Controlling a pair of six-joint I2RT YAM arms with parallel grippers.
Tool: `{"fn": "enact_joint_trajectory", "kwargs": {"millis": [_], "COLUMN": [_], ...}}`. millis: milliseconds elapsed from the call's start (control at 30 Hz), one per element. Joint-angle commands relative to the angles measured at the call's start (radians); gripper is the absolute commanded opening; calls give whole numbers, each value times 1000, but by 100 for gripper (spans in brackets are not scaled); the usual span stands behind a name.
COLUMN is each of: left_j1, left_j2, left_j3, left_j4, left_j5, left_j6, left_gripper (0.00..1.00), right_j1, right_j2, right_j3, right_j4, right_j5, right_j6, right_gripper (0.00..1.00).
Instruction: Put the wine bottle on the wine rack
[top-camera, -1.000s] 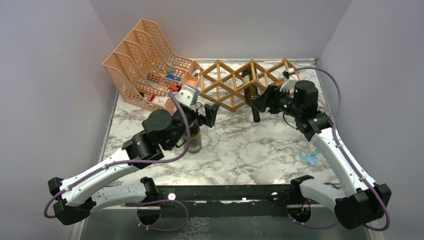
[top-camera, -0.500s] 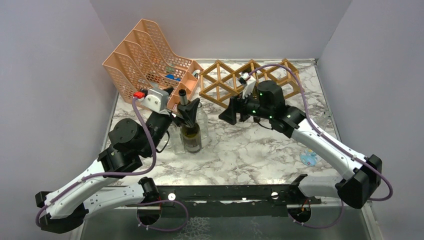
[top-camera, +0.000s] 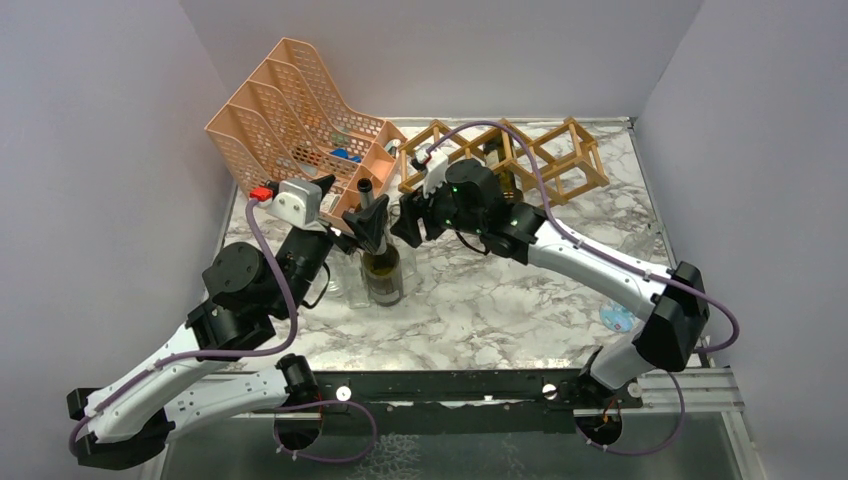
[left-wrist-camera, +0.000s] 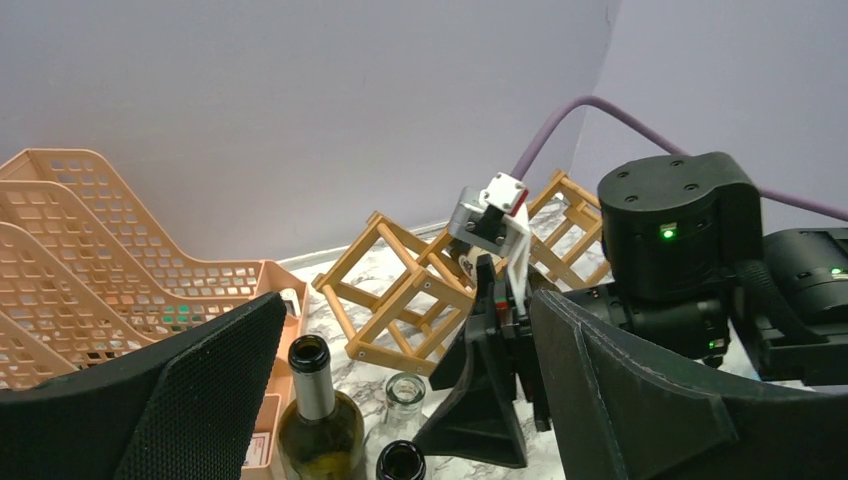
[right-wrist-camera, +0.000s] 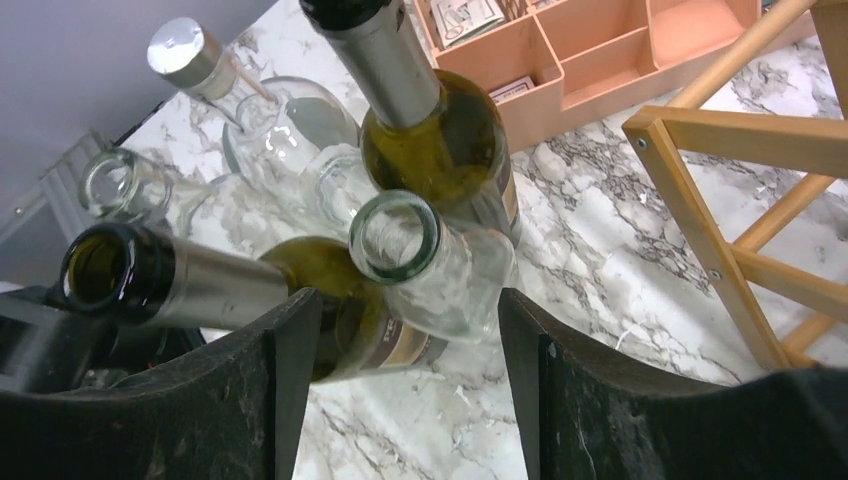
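Observation:
The wooden wine rack stands at the back, with one dark bottle lying in a cell. A cluster of bottles stands left of centre. It holds a green wine bottle and clear glass ones. My right gripper is open just above and right of the cluster, and its jaws frame the clear bottle and a dark silver-necked bottle. My left gripper is open and empty above the cluster's left side. In its wrist view it looks over the bottle mouths.
The peach perforated file organizer stands at the back left, close to the bottles, with small items in its front trays. A small blue object lies on the marble at the right. Grey walls close in the table.
My right gripper has left the rack and swung left to the bottle cluster; a bottle stays in the rack. My left arm has pulled back left, its gripper over the cluster.

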Motion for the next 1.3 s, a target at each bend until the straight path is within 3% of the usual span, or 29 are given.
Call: {"fn": "enact_joint_trajectory", "kwargs": {"millis": [0, 233, 367, 633, 833, 1267], "left_j1": [5, 4, 3, 4, 4, 4], "left_j2": [-22, -26, -24, -12, 12, 69], "left_j3": [-2, -10, -14, -22, -38, -108], "left_j4": [-8, -8, -8, -7, 13, 55], "left_j5": [-27, -28, -27, -17, 35, 512], "left_j6": [8, 4, 1, 1, 14, 73], "left_gripper": [99, 99, 99, 99, 99, 99], "right_j1": [14, 33, 49, 63, 64, 63], "right_j2": [51, 115, 115, 7, -121, -506], "right_j3": [52, 94, 77, -15, -94, -255], "right_j4": [63, 88, 122, 182, 184, 5], "right_j5": [88, 63, 124, 234, 288, 337], "right_j6": [-24, -66, -108, -176, -169, -38], "right_gripper": [67, 57, 48, 16, 10, 5]}}
